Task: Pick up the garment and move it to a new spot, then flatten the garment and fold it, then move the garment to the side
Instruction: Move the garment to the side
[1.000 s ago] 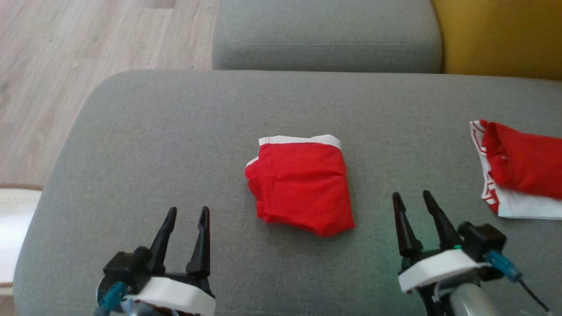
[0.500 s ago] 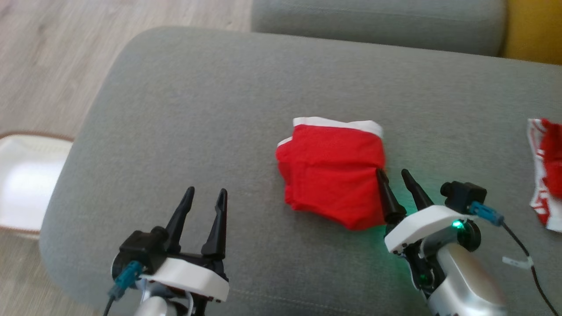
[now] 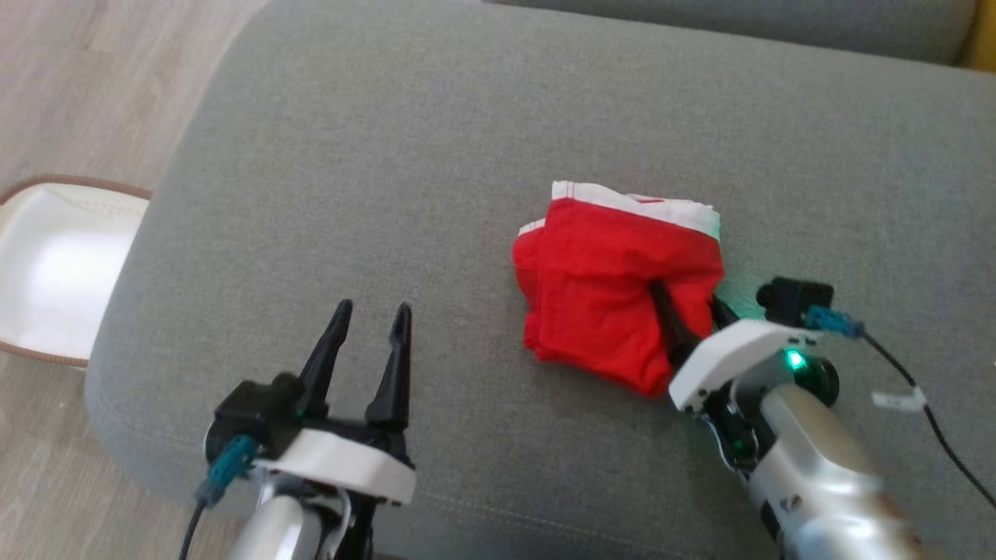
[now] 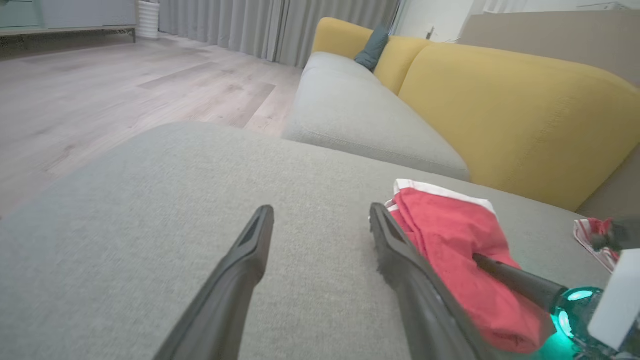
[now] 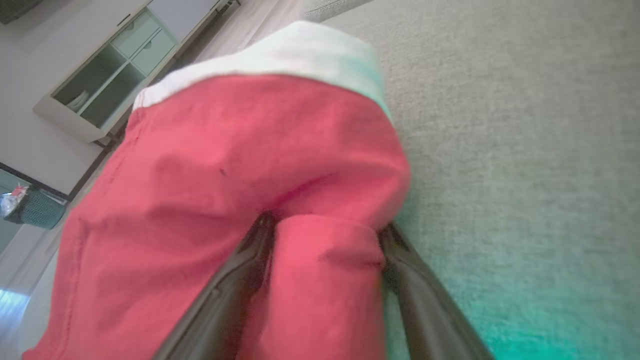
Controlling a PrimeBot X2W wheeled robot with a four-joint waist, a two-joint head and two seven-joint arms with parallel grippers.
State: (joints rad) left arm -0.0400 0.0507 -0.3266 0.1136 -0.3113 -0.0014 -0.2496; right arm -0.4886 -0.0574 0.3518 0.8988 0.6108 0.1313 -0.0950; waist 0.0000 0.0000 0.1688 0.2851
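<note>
Two of three steps look done: the garment (image 3: 615,288) lies folded on the sofa cushion (image 3: 389,155), one edge between the spread right jaws; left jaws gape empty beside it. Moving aside remains.

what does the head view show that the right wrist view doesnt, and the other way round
Head view: the left gripper, open and apart from the folded red garment with a white waistband, plus a white tray with a brown rim on the pale wood floor.
Right wrist view: a pale cabinet with open shelves, a teal basket, and a close look at a red fold standing between the right gripper's spread fingers.
Both: the garment, the grey fabric sofa cushion under it, and the right gripper at the garment's edge.
</note>
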